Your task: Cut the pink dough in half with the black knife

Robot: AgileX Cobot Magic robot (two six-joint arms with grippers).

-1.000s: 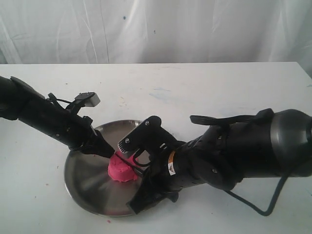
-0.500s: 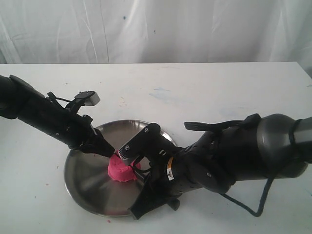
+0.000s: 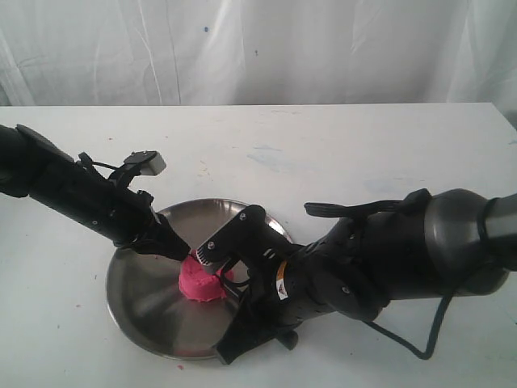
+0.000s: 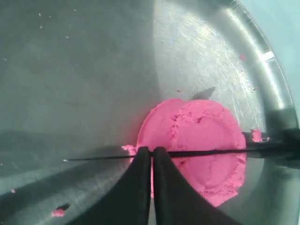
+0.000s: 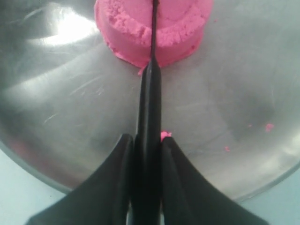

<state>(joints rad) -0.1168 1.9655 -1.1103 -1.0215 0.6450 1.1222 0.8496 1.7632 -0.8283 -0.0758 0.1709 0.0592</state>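
Steel plate (image 3: 141,299) sits on the white surface (image 3: 363,145), nearer your left arm. It holds one thing of weight: the pink dough (image 3: 199,284), a single round puck lying toward the side of the plate where the right arm reaches in. Loose in the plate with it are pink crumbs (image 4: 256,135), one just beside the puck and others scattered on the bare metal (image 4: 84,70); the right wrist view shows more of them (image 5: 268,126) on the plate floor (image 5: 225,93). Your right gripper (image 5: 146,139) is pinching the handle of the black knife (image 5: 149,108), one finger on each side of it, low over the plate. The blade runs from there straight across the top of the dough (image 5: 126,28). In the left wrist view the blade (image 4: 201,153) shows as a thin dark line across the puck (image 4: 201,126), a little off its middle, with the point past the far edge, over bare steel. How deep it has bitten you cannot tell; the dough reads as one piece. Your left gripper (image 4: 152,149) has its fingers pressed together with only a slit between, nothing in them, the tips at the edge of the dough, right where the blade crosses. In the exterior view that gripper (image 3: 179,250) comes down slantwise from the left.
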